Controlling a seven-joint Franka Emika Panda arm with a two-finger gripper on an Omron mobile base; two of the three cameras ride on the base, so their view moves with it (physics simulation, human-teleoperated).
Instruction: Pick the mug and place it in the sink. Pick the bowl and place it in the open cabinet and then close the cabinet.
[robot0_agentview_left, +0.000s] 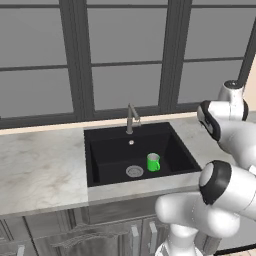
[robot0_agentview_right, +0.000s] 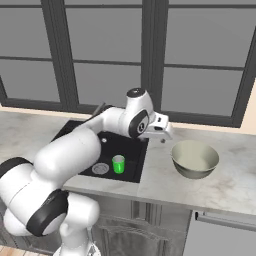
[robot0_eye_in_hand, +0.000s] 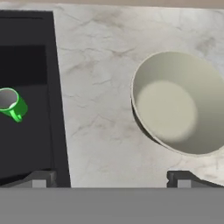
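The small green mug (robot0_agentview_left: 153, 162) (robot0_agentview_right: 118, 164) (robot0_eye_in_hand: 12, 104) stands upright on the floor of the black sink (robot0_agentview_left: 107, 150) (robot0_agentview_right: 134, 150) (robot0_eye_in_hand: 30, 140), beside the drain. The wide cream bowl (robot0_agentview_right: 195, 159) (robot0_eye_in_hand: 183, 103) sits on the marble counter to the right of the sink. My gripper (robot0_agentview_right: 161, 136) (robot0_eye_in_hand: 111, 179) hangs open and holds nothing above the counter strip between the sink's right edge and the bowl. It points down, and the bowl lies off to one side of the gap between its fingers. The cabinet is in view below the counter.
A slim grey faucet (robot0_agentview_left: 131, 117) rises behind the sink, and a round silver drain (robot0_agentview_left: 134, 171) lies next to the mug. Dark-framed windows (robot0_agentview_left: 125, 55) back the counter (robot0_agentview_left: 40, 165). Lower grey cabinet fronts (robot0_agentview_left: 110, 235) run below the counter edge.
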